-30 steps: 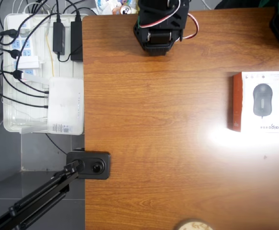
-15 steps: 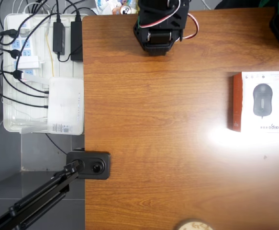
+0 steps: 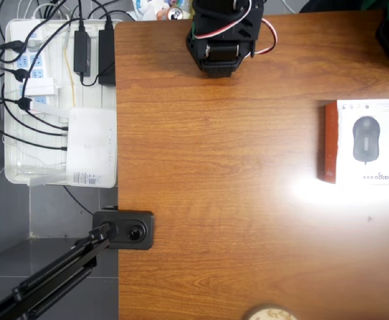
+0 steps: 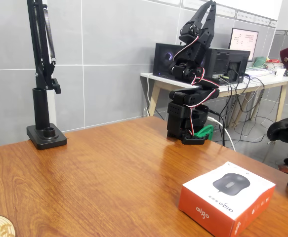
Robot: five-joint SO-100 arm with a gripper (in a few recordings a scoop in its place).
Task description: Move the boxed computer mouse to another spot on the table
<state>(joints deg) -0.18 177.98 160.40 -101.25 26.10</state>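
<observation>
The flat white boxed computer mouse point(image 3: 359, 141) with an orange-red side panel lies near the right edge of the glossy reddish-brown wooden table point(image 3: 221, 200) in the overhead view, well apart from the black arm. The gripper point(image 4: 206, 11) points upward, fingers together, holding nothing.

White boxed computer mouse point(image 3: 361, 141) lies flat on table point(image 3: 234, 200).

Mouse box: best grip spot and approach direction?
Come from above and pinch the boxed computer mouse across its two long side faces, near mid-length. It lies flat on the table, face up, with clear wood all round, so both sides look reachable. The gripper is folded upright at the base, far from it.
</observation>
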